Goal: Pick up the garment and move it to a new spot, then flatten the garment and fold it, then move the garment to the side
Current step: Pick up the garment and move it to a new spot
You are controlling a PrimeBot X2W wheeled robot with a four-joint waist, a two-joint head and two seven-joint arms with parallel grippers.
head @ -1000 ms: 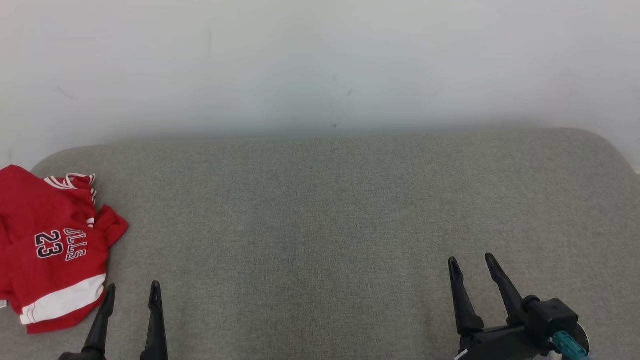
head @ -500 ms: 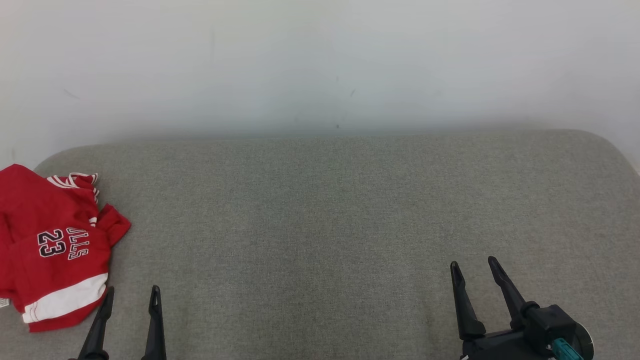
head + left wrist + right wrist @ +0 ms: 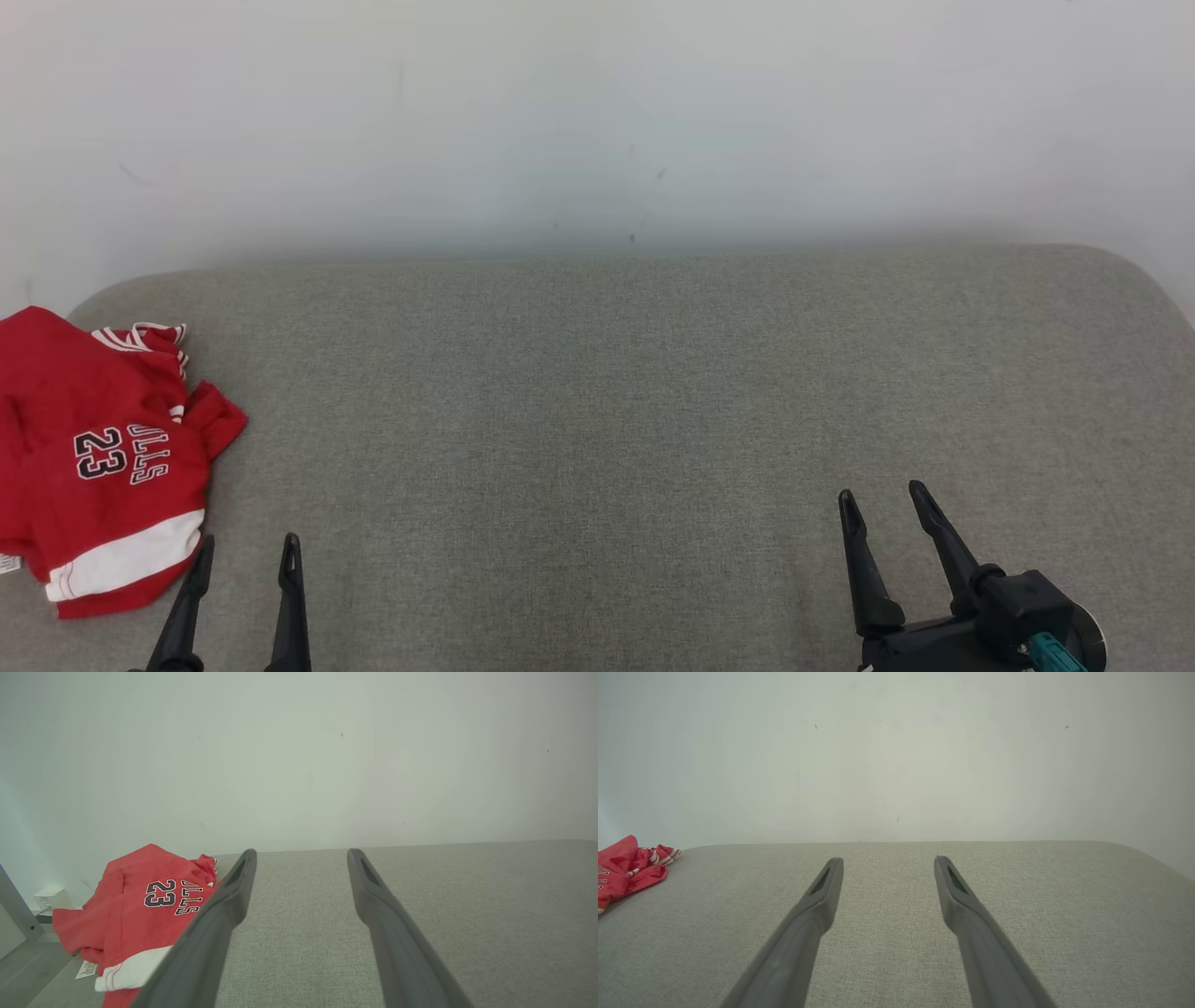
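The red garment (image 3: 112,457) runs off the head view's left edge, its lettering partly hidden by folds.

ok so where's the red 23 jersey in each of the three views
head view: red fabric jersey at the far left edge, crumpled on the grey fabric cushion, just left of the left gripper.
left wrist view: jersey at lower left, partly behind the left gripper's finger.
right wrist view: jersey at the far left edge, cut by the frame.
shared landmark: the cushion's far edge against the white wall.
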